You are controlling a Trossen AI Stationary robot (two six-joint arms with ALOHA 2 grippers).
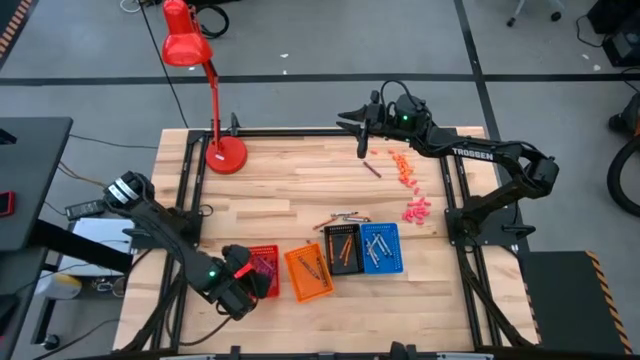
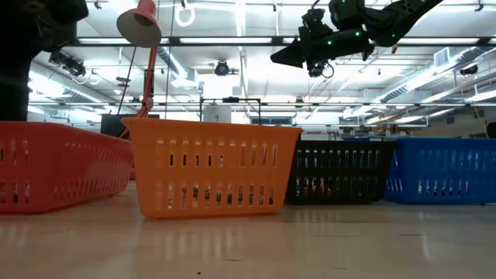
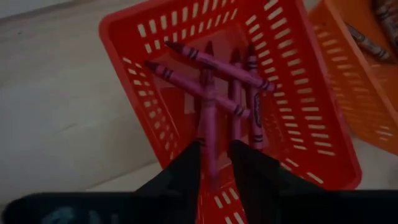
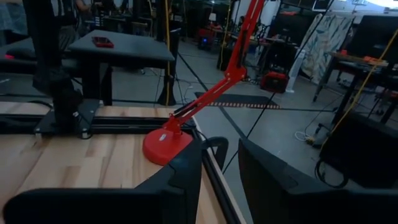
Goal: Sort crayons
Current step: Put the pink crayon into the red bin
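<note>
Crayons: we see them in several places. Magenta crayons [image 3: 233, 81] lie criss-crossed in the red basket [image 3: 314, 134]; others sit in the orange basket [image 1: 308, 272], black basket [image 1: 343, 249] and blue basket [image 1: 381, 247]. Loose ones remain on the table [image 1: 290, 185]: a small cluster [image 1: 340, 216] just behind the black basket, an orange scatter [image 1: 401, 166], a pink pile [image 1: 417, 209], and one dark crayon [image 1: 372, 169].

Left claw [image 3: 216, 163]: directly over the red basket, fingers slightly parted with one magenta crayon [image 3: 209, 127] between them. Its long axis runs straight out from the claw, tip down among those already in the basket. We judge a drop is under way; whether the fingers grip it or merely flank it we cannot tell.

Right claw [image 4: 219, 180]: open and empty, raised over the table's far edge near the dark crayon and orange scatter. We take this arm as nearer the loose piles.

Surroundings: red lamp [image 1: 205, 85] at the far left corner, well apart from the loose crayons. Nothing blocks the way.
</note>
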